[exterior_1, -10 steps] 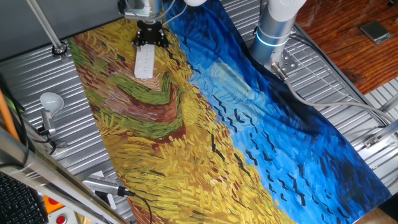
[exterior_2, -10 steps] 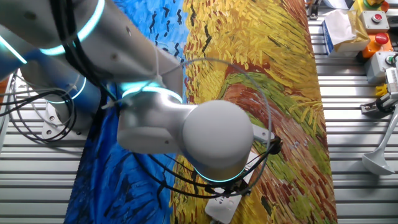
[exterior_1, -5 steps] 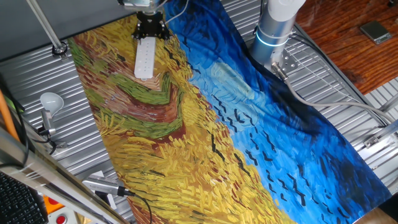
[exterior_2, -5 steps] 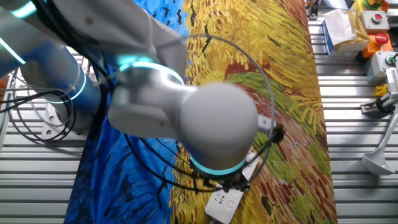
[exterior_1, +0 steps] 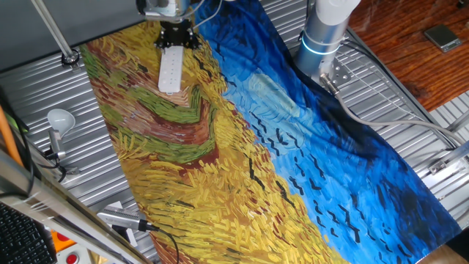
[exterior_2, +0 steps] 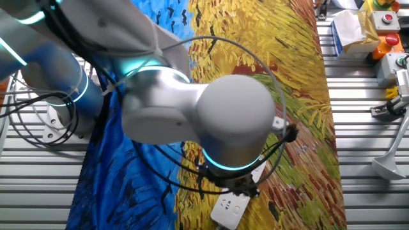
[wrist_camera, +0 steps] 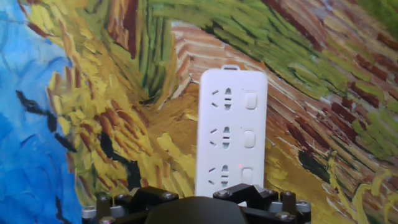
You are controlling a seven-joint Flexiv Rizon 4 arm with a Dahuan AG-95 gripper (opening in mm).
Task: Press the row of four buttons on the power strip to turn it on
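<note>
The white power strip [exterior_1: 170, 71] lies on the painted cloth, lengthwise away from my gripper [exterior_1: 176, 34], which hovers at its near end. In the hand view the power strip [wrist_camera: 229, 130] runs up the middle. The row of buttons [wrist_camera: 249, 139] lines its right side as pale squares beside the sockets. Three of them show, and the strip's near end is hidden under the black gripper [wrist_camera: 193, 204] body. From the other side, the arm's big joint covers most of the scene, with the power strip [exterior_2: 230, 207] poking out below the gripper [exterior_2: 239, 188]. The fingers are visible at the bottom of the hand view.
A white ladle sits on the metal table left of the cloth. The arm's base [exterior_1: 322, 37] stands at the cloth's far right. Control boxes with buttons [exterior_2: 383, 22] and tools [exterior_1: 121, 218] lie off the cloth.
The gripper rose a little, straight up. The strip has not moved.
</note>
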